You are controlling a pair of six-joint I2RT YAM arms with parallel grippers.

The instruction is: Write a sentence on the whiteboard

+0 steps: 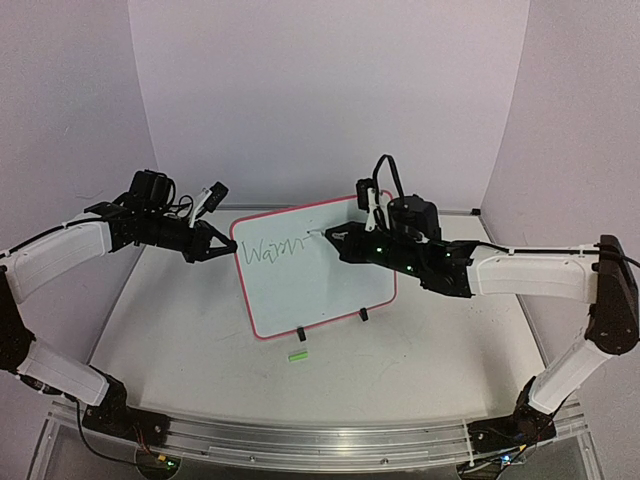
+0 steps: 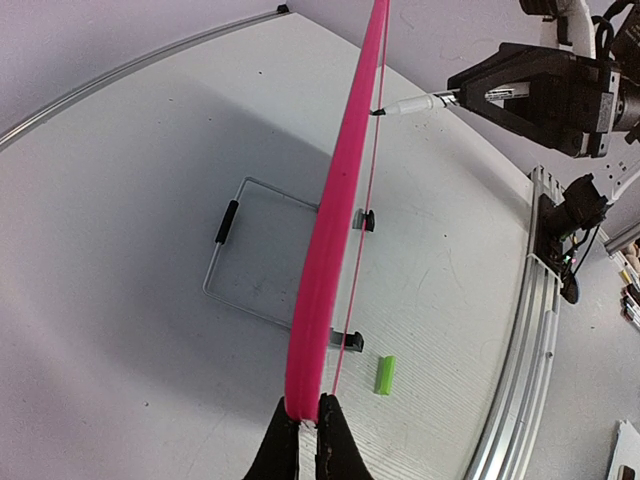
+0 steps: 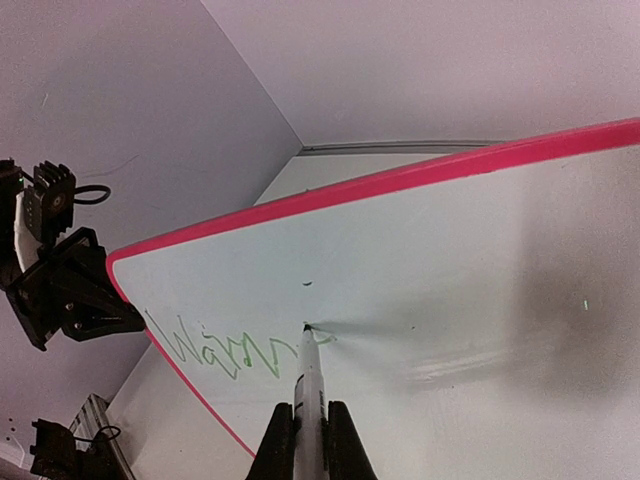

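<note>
The whiteboard (image 1: 330, 275) with a red-pink frame stands tilted on the table on two black clip feet. My left gripper (image 1: 225, 247) is shut on its left edge; the left wrist view shows the frame (image 2: 335, 230) edge-on, pinched between the fingers. My right gripper (image 1: 340, 240) is shut on a white marker (image 3: 306, 385) whose tip touches the board face (image 3: 450, 260). The sentence (image 1: 276, 250) is only a few green letters, "Warm", at the board's upper left, also seen in the right wrist view (image 3: 215, 350).
A green marker cap (image 1: 297, 355) lies on the table in front of the board, also in the left wrist view (image 2: 385, 374). A wire stand (image 2: 250, 250) props the board from behind. An aluminium rail (image 1: 300, 445) runs along the near edge.
</note>
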